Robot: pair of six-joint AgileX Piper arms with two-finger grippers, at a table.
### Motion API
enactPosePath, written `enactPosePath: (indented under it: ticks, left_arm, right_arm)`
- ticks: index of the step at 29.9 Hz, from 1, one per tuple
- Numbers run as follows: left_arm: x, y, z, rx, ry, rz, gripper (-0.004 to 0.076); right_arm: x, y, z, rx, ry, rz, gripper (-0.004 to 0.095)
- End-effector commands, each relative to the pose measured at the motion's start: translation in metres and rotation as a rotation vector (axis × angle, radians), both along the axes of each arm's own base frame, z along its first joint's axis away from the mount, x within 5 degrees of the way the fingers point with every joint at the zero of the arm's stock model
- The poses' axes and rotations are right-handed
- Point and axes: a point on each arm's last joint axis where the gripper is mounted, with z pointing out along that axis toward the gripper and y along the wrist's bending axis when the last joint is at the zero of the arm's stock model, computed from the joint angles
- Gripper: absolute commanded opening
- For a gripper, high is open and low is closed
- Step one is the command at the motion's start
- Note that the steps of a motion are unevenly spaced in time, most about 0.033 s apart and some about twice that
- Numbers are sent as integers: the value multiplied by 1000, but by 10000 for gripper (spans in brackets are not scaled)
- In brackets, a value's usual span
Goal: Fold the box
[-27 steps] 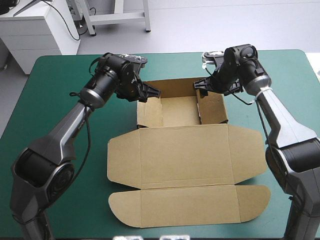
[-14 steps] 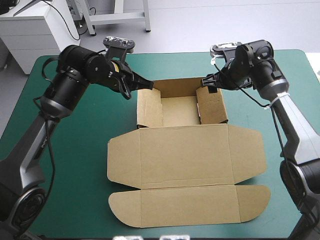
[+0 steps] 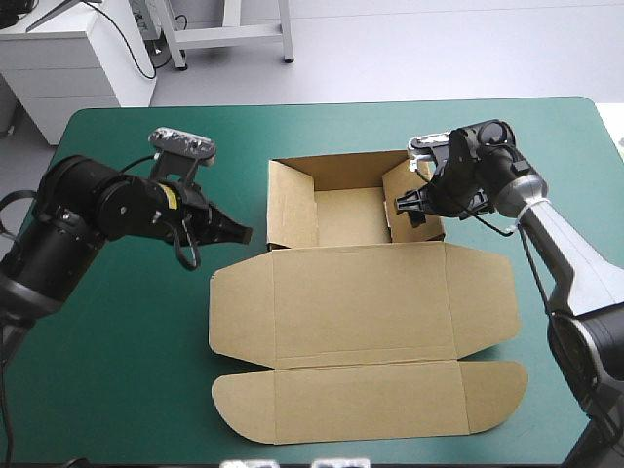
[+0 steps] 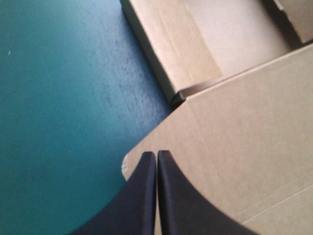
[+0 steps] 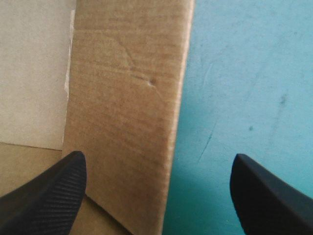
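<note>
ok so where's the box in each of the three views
High view: the box lies mid-table, tray at the far end, lid flat toward the near edge.
Left wrist view: its left wall lies ahead of the shut left gripper, with the lid beneath it.
Right wrist view: its right wall runs between the fingers of the open right gripper.
Shared landmark: the teal-green cover beside the box.

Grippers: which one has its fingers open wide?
The right gripper, at the right wall of the box. Its fingers stand far apart; the left gripper's are pressed together into one point.
</note>
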Motion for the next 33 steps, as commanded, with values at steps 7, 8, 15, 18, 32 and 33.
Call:
enactPosePath:
  ticks: [7,8,15,18,32,33]
  left_arm:
    - [-46,26,-25,-29,-42,10,-8]
    - [-49,28,-30,-33,-49,10,-8]
    - [-77,44,-61,-55,-90,11,-8]
    - [-90,52,-77,-60,-98,11,-8]
    - [-139,79,-90,-213,-335,13,-8]
    - [-140,80,-89,-216,-340,13,-8]
  right_arm:
    - [2,4,5,63,-79,8,697]
    - [3,4,3,64,-74,8,678]
    - [9,6,-22,38,38,4,501]
    - [11,7,-33,26,80,4,404]
    - [13,9,4,42,59,14,-20]
    - [14,8,17,42,17,17,-20]
